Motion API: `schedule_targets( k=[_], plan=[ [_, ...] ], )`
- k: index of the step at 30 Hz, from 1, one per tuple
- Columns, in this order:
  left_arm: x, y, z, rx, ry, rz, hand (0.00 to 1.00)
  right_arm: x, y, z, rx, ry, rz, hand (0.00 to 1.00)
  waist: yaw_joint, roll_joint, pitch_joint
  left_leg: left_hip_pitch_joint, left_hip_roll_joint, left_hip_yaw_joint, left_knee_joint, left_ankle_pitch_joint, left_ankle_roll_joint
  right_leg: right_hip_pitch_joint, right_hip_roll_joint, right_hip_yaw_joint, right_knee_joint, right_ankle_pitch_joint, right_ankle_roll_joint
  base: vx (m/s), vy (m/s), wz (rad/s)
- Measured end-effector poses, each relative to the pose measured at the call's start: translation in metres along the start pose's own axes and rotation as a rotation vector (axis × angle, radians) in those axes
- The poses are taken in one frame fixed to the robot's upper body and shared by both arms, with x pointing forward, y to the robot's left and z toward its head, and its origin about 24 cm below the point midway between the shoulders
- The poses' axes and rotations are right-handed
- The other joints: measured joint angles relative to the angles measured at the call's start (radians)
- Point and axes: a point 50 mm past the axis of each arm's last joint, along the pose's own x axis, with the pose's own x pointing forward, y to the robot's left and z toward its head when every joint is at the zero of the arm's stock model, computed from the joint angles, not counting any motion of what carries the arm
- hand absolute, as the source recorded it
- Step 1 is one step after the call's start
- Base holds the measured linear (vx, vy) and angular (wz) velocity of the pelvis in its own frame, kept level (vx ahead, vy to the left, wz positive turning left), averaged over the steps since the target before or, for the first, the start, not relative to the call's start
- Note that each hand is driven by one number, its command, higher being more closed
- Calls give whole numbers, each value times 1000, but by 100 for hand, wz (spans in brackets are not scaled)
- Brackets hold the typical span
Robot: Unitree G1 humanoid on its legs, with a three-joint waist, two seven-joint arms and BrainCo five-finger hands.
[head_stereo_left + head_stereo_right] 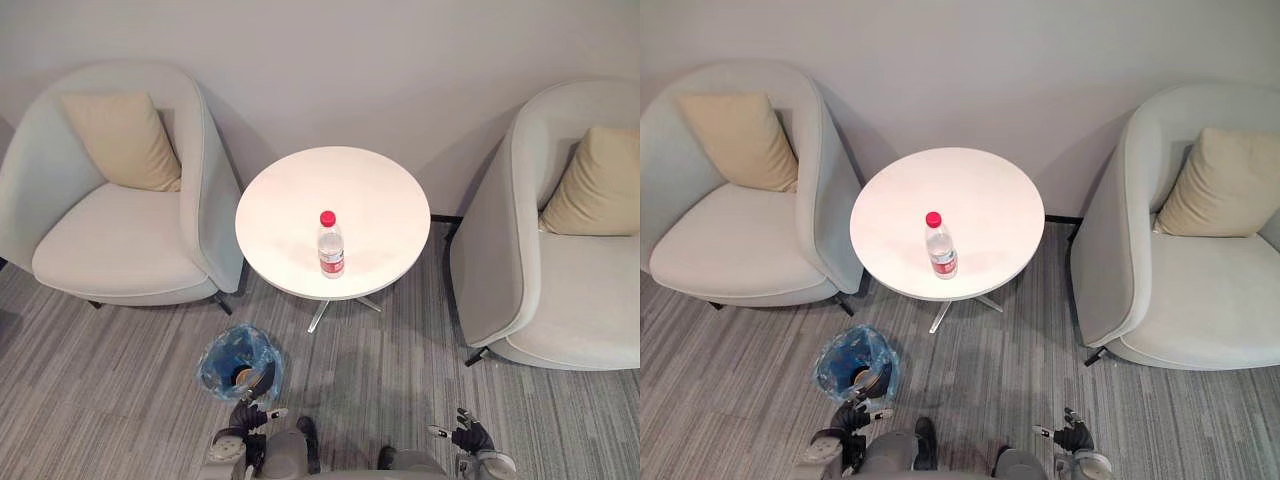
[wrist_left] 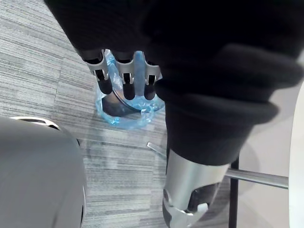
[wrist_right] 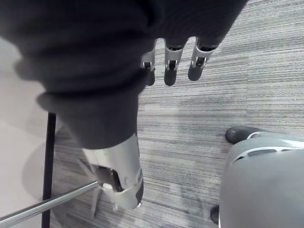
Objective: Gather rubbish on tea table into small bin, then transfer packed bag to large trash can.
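Note:
A clear plastic bottle [image 1: 331, 247] with a red cap stands upright near the front of the round white tea table [image 1: 300, 195]. On the carpet to the table's front left sits the small bin [image 1: 240, 362] lined with a blue bag, something dark and round inside it. My left hand [image 1: 255, 415] hangs low just in front of the bin, its fingers [image 2: 124, 78] straight and holding nothing, with the bin [image 2: 126, 114] past them. My right hand [image 1: 468, 435] hangs low on the other side over bare carpet, its fingers [image 3: 171, 66] relaxed and empty.
A pale armchair [image 1: 120, 220] with a beige cushion stands left of the table, and a matching one [image 1: 560, 280] stands to the right. The table's thin metal legs [image 1: 320, 312] spread on the grey striped carpet. A wall runs behind.

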Motion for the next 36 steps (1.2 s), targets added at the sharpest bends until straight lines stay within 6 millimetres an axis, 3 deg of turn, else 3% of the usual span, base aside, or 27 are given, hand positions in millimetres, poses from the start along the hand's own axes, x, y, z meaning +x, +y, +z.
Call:
schedule_targets(
  k=[2,5,8,9,11,13,14,15,16,19,23,36],
  plan=[
    [0,0,0,1,-1,0,0,1,0,2,-4,-5,2,0,1,-9,1,17,-19,11,4,-25,7,-2,-24,8,37,-29,14,206,93,-5],
    [-2,1,-5,11,15,-5,0,4,6,9,-21,-20,18,0,0,-14,-4,65,-48,29,19,-93,21,-66,-70,60,259,-72,73,170,103,-18],
    [-2,6,-6,57,18,-18,0,3,15,4,-10,-1,37,0,-12,-36,-17,104,-74,14,16,-118,38,-165,-107,86,506,-61,99,209,67,19],
    [-2,8,-6,63,17,-15,0,3,17,3,-12,5,43,0,-19,-40,-19,110,-74,4,15,-122,43,-173,-104,90,523,-74,86,215,-4,38],
    [-2,11,-5,76,16,-13,0,3,17,3,-18,7,45,0,-32,-31,-21,134,-56,-34,-3,-125,44,-221,-48,109,495,-129,30,199,-58,41],
    [-1,10,-4,76,13,-14,0,2,12,0,-23,15,36,0,-31,-13,-15,157,-24,-57,-12,-117,32,-255,14,118,398,-129,7,182,-102,36],
    [-2,13,-4,80,13,-9,0,2,12,-1,-23,18,36,0,-30,-30,-26,163,-31,-72,-8,-111,12,-247,28,138,237,-42,-1,179,-119,43],
    [-2,14,-4,83,13,-7,0,0,11,-6,-24,29,34,0,-28,-48,-32,164,-46,-79,-3,-117,1,-251,22,145,186,67,-20,205,-133,46],
    [-1,6,-7,69,31,-23,0,-1,3,-9,-31,45,13,0,-28,-18,-37,170,-25,-101,-4,-133,-24,-235,38,129,198,63,-32,201,-125,25],
    [-2,-1,-12,52,48,-37,0,1,0,-4,-33,34,7,0,-29,5,-49,182,9,-113,-44,-121,-45,-209,71,114,141,69,-41,140,-116,7],
    [-1,-1,-10,40,42,-32,0,-1,-1,-13,-23,58,-1,0,-29,3,-48,214,20,-134,-94,-109,-64,-165,83,90,89,80,-54,28,-63,17],
    [-4,4,-22,57,89,-21,0,-2,0,-9,-24,33,2,0,-26,-7,-55,209,-15,-163,-159,-51,-46,-116,54,74,-55,182,-29,-80,27,7]
  ],
)
